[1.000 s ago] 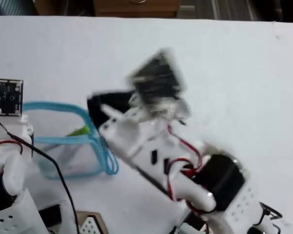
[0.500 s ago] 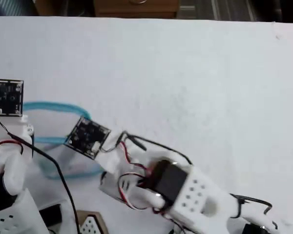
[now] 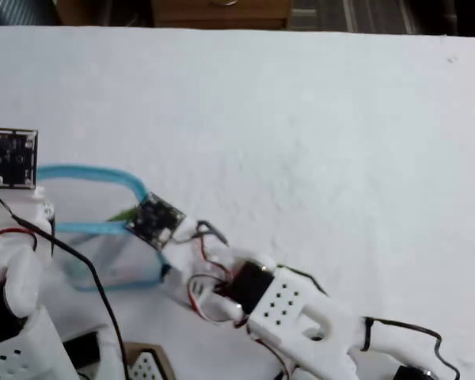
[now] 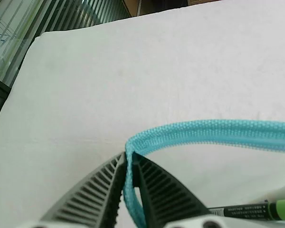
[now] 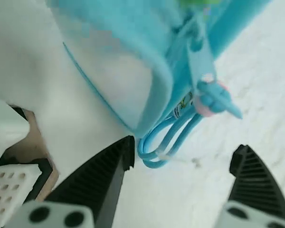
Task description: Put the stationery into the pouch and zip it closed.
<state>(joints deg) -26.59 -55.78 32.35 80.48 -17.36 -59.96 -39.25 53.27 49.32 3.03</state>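
high view: pouch (image 3: 111, 253) lies flat at the left of the table (image 3: 317, 142), teal rim gaping. green pen (image 3: 127, 212) looks to be inside already. we can't tell if more stationery is in there. left arm (image 3: 20, 269) sits at the pouch's left end. right arm (image 3: 293, 309) comes in from near right, wrist low over the pouch's right end. so we judge loading is about done & zipping is the step in hand.

left wrist view: left gripper (image 4: 129, 161) is clamped on the zip band (image 4: 204, 133) where it bends at the pouch's left end, w/ the band pinched between the jaws. we reckon that's an anchor, so the pouch won't slide or bunch when the zip gets tugged. the pen lies just beside.

right wrist view: right gripper (image 5: 183, 149) is spread wide. its jaws stand either side of the loop (image 5: 161, 147) hanging by the zip pull (image 5: 211, 97), touching neither. it's open bc it's lined up to grab, & the pull is the only handle for closing. next it'd need to pinch the pull, not just the floppy loop, then draw along the rim against the left hold.
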